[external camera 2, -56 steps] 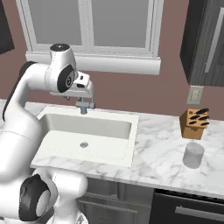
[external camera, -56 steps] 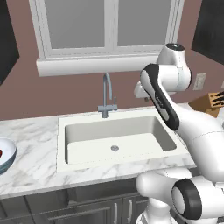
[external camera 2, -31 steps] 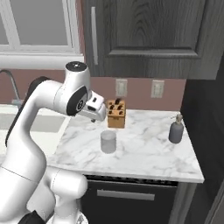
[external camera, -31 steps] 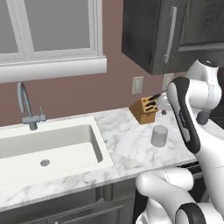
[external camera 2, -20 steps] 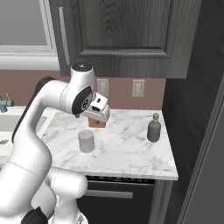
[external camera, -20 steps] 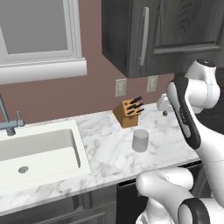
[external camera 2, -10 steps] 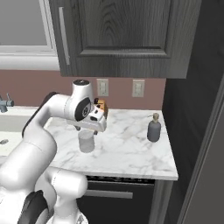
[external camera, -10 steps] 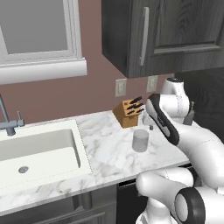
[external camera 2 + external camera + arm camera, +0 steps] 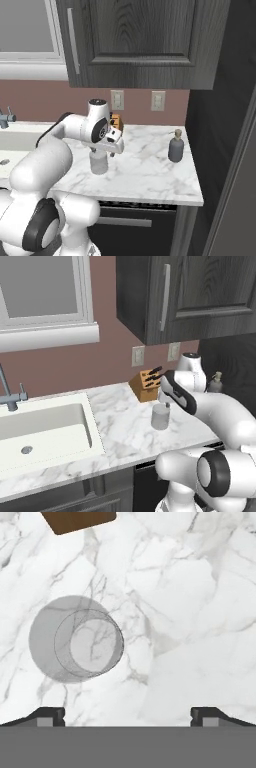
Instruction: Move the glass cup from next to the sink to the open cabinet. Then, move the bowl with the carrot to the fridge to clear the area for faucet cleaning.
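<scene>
The glass cup (image 9: 161,416) (image 9: 98,163) stands upright on the white marble counter, to the right of the sink (image 9: 42,426). My gripper (image 9: 166,404) (image 9: 112,150) hangs just above it, pointing down. In the hand view I look down into the cup (image 9: 76,639), which lies left of the midline between my fingertips (image 9: 48,714). The gripper (image 9: 127,714) is open with nothing in it. The faucet (image 9: 11,395) rises behind the sink. The bowl, the carrot, the fridge and the open cabinet are out of view.
A wooden knife block (image 9: 146,383) (image 9: 77,519) stands against the wall just behind the cup. A grey soap bottle (image 9: 175,146) sits further right. A dark wall cabinet (image 9: 190,296) with shut doors hangs above. The counter's front edge (image 9: 150,197) is near.
The arm has swung down from a raised pose, so the hand now hovers over the cup. The gripper stayed open. The base and the cup have not moved in the last second.
</scene>
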Controlling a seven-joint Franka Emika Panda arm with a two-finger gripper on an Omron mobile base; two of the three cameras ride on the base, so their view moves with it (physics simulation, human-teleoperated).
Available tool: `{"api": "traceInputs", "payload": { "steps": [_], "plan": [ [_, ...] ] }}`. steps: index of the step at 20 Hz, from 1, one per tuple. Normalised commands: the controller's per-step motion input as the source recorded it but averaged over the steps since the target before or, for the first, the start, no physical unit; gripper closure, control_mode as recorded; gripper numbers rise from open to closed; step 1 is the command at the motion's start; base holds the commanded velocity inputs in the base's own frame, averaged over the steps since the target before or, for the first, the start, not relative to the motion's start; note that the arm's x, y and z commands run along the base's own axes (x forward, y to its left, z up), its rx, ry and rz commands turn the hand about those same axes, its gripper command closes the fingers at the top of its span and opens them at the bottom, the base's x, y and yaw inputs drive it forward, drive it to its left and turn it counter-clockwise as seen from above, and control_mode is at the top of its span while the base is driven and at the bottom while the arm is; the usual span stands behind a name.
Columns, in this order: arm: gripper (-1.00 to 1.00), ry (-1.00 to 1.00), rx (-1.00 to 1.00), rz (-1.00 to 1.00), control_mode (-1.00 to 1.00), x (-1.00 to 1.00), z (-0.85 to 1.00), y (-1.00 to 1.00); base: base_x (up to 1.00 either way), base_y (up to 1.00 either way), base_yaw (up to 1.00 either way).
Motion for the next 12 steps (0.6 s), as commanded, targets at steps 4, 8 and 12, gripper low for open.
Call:
{"api": "traceInputs", "payload": {
  "steps": [4, 8, 12],
  "plan": [
    [-1.00, 0.00, 0.00, 0.00, -1.00, 0.36, -0.13, 0.00, 0.00, 0.00, 0.00],
    [-1.00, 0.00, 0.00, 0.00, -1.00, 0.17, -0.47, 0.00, 0.00, 0.00, 0.00],
    [-1.00, 0.00, 0.00, 0.00, -1.00, 0.11, -0.59, 0.00, 0.00, 0.00, 0.00]
  ]
}}
